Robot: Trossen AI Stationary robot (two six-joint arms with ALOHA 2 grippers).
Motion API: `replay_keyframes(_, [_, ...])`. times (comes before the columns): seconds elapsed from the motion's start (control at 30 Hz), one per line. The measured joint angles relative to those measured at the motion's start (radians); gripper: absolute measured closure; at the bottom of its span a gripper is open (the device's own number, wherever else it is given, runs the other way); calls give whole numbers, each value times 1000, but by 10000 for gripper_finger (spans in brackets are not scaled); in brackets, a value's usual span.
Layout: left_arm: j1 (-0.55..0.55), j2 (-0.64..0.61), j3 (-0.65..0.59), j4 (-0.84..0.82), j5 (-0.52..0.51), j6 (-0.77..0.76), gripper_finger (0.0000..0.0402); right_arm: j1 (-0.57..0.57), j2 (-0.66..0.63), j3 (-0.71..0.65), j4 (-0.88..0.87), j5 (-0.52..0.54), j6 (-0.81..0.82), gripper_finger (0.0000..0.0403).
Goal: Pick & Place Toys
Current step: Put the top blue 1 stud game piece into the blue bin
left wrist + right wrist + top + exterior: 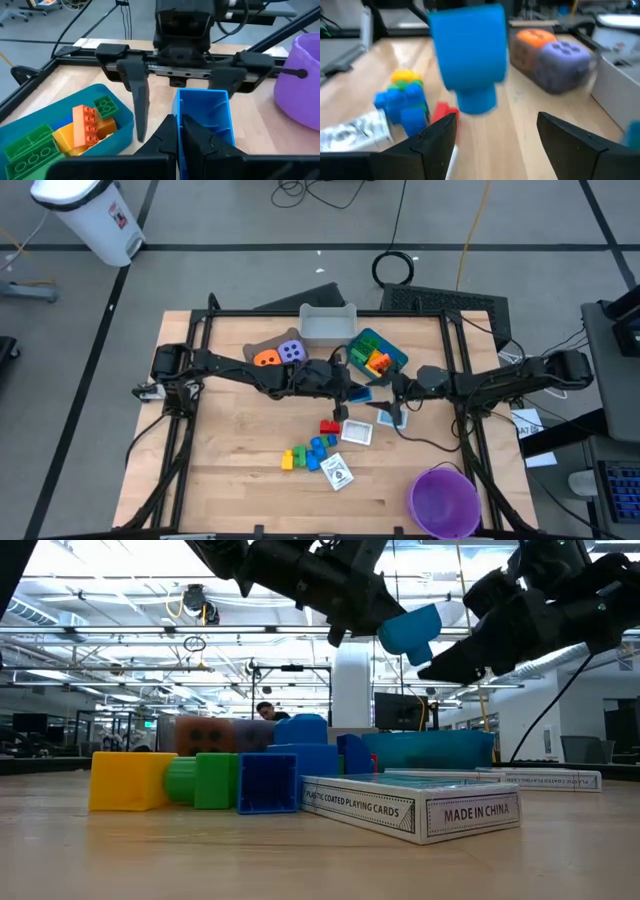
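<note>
Your left gripper (177,131) is clamped on the wall of a hollow blue brick (207,116), held in the air above the table's (240,470) middle with a closed side turned toward the right gripper (398,402), whose fingers are spread and empty just beside it. The blue bin (392,360) at the far middle holds green, orange and yellow bricks. Far left of it you have one orange die (265,358) and one purple die (291,351), touching.
</note>
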Motion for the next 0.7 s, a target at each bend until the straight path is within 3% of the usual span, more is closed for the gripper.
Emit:
replay_keyframes(0.2, [3, 0, 0, 7, 0, -2, 386, 11, 80, 0, 197, -1, 36, 135])
replay_keyframes(0.47, [5, 0, 0, 0, 0, -12, 392, 11, 192, 45, 265, -72, 16, 143])
replay_keyframes(0.57, [5, 0, 0, -4, -3, -25, 383, 11, 215, 60, 267, -72, 15, 163])
replay_keyframes(0.7, [5, 0, 0, -4, -4, -32, 386, 11, 228, 66, 273, -71, 15, 219])
